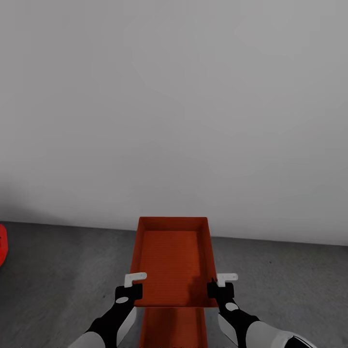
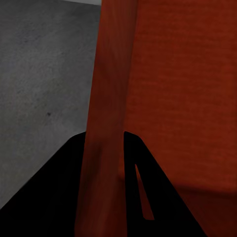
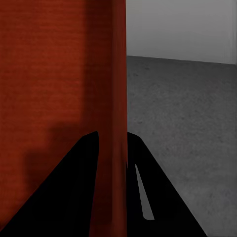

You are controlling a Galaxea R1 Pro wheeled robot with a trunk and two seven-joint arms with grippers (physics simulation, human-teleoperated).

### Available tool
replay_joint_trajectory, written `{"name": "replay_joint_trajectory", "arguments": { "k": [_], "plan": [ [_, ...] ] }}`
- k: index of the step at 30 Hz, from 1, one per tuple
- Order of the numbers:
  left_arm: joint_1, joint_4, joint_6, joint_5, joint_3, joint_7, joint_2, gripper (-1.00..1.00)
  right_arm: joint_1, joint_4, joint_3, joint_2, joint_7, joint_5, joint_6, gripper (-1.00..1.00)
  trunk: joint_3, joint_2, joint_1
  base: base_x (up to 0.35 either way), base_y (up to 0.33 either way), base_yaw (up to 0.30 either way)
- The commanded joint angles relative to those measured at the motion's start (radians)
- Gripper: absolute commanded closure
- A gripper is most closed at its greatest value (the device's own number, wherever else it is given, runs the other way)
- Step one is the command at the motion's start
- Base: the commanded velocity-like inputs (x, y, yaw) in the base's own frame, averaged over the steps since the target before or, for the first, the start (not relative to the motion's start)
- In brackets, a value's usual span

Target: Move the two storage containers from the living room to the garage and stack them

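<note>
An orange-red storage container (image 1: 173, 261) was held level in the air in front of the robot, its open side up and its ribbed bottom plainly seen in the head view. It was carried lengthwise, its far end pointing toward the pale grey wall (image 1: 174, 96). Directly beneath its near end, part of a second orange-red container (image 1: 175, 327) was seen lower down; whether it rested on the floor could not be told.

The left pincer (image 1: 134, 285) was closed on the left long wall of the upper container near its near corner; in the left wrist view the thin wall (image 2: 106, 123) was seen clamped between the two dark fingers (image 2: 59, 197). The right pincer (image 1: 221, 286) was likewise closed on the right long wall, and in the right wrist view that wall (image 3: 116, 123) was seen pinched between its dark fingers (image 3: 163, 197). Both forearms were seen rising from the lower edge of the head view.

Below and around the containers, the dark grey speckled floor (image 1: 63, 280) of the garage was spread out, meeting the wall just beyond the upper container's far end. At the far left edge of the head view, a small part of a bright red object (image 1: 2, 244) was seen on the floor, well apart from the containers.
</note>
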Motion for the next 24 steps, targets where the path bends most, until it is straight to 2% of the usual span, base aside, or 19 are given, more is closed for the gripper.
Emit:
{"name": "replay_joint_trajectory", "arguments": {
  "k": [1,24],
  "plan": [
    [-0.001,-0.001,0.000,0.012,0.032,0.007,0.045,1.00,-0.001,-0.003,-0.051,-0.008,0.002,0.004,-0.004,1.00,-0.003,-0.001,0.000,0.000,0.000,0.000],
    [-0.001,0.001,0.000,0.012,0.032,0.006,0.047,1.00,-0.001,-0.003,-0.051,-0.008,0.002,0.004,-0.004,1.00,-0.040,-0.001,0.000,0.000,0.000,0.000]
  ]
}}
